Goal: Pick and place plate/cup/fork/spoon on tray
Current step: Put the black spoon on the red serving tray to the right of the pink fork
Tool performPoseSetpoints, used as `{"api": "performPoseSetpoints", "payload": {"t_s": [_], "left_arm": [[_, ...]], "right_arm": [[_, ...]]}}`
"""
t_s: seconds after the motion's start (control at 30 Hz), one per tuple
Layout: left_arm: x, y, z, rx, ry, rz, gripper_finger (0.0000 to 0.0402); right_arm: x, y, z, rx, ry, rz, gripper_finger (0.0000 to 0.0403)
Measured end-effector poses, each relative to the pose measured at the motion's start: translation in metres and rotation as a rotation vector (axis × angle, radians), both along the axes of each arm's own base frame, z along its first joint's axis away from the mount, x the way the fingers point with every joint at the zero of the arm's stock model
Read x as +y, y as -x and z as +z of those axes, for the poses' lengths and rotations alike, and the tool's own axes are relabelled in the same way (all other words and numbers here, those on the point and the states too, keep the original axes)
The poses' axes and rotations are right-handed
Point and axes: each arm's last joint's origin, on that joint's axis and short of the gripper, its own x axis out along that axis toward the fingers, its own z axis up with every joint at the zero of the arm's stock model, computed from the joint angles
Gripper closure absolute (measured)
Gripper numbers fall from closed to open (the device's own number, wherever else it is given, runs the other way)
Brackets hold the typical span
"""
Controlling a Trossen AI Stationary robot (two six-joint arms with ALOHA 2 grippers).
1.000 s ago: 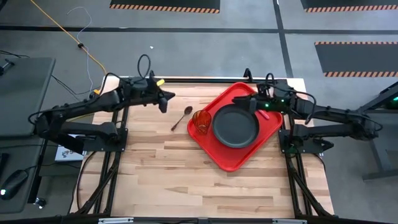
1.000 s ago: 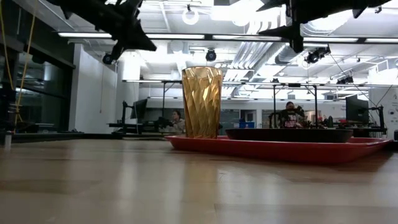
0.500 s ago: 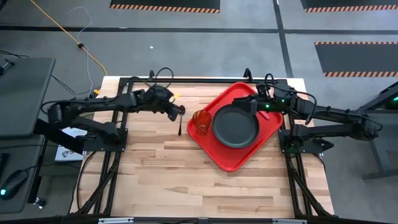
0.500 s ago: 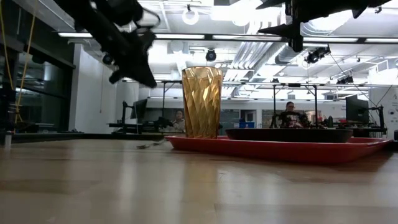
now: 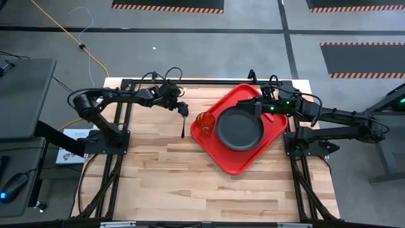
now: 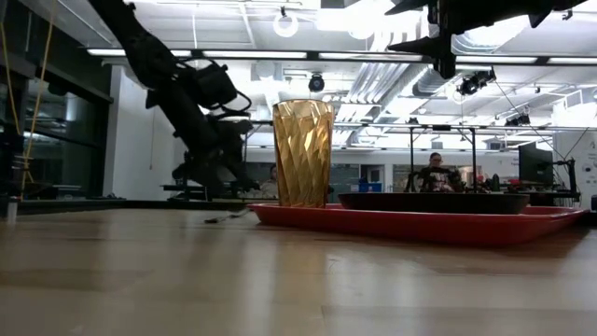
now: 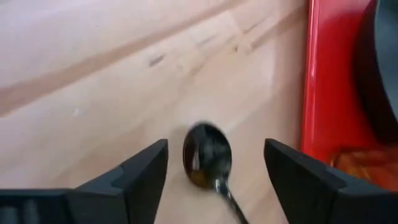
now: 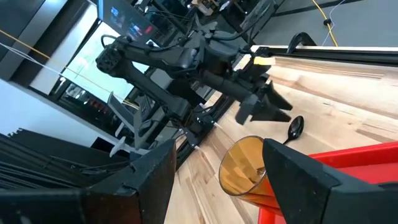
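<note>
The dark spoon [image 5: 183,125] lies flat on the wooden table just left of the red tray [image 5: 243,161], bowl toward the far edge. My left gripper [image 7: 216,144] is open low over the spoon's bowl [image 7: 207,155], one finger on each side and clear of it. The black plate [image 5: 240,128] and the amber cup [image 5: 204,123] stand on the tray. My right gripper [image 8: 217,149] hangs open above the tray's far right part [image 5: 258,105]. I cannot make out the fork.
The tray sits turned at an angle on the table's right half, its left rim [image 7: 309,93] close to the spoon. Bare wood [image 5: 171,177] lies toward the near edge. A black frame [image 5: 190,82] runs along the table's far edge.
My left gripper has gone toward the table's right edge and down to the spoon's bowl, and has opened. The spoon has turned on the table from slanting to lying with its handle toward the near edge.
</note>
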Motion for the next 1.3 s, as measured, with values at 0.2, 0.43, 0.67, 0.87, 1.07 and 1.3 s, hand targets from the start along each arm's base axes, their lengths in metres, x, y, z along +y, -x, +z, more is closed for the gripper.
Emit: {"api": "performPoseSetpoints", "payload": {"t_s": [0.2,0.43,0.67,0.87,1.07,1.3], "left_arm": [[0.006,-0.009,-0.025,-0.003,0.044,-0.024,0.0142],[0.006,-0.012,-0.037,0.004,0.080,-0.068,0.0148],[0.003,-0.007,-0.035,0.042,0.083,-0.102,0.0259],[-0.001,-0.005,-0.036,0.050,0.123,-0.163,0.0387],[-0.001,0.001,-0.011,0.009,0.054,-0.150,0.0399],[0.000,0.029,0.065,-0.166,-0.192,-0.069,0.0401]], "right_arm": [[0.000,0.000,0.000,-0.001,-0.002,-0.001,0.0171],[0.000,0.000,0.000,-0.001,-0.003,-0.001,0.0171],[0.000,0.000,0.000,-0.001,-0.003,-0.002,0.0171],[0.000,0.000,0.000,-0.001,-0.002,-0.008,0.0171],[0.000,0.000,0.000,-0.001,-0.004,-0.009,0.0171],[0.000,0.000,0.002,-0.030,-0.022,-0.014,0.0171]]}}
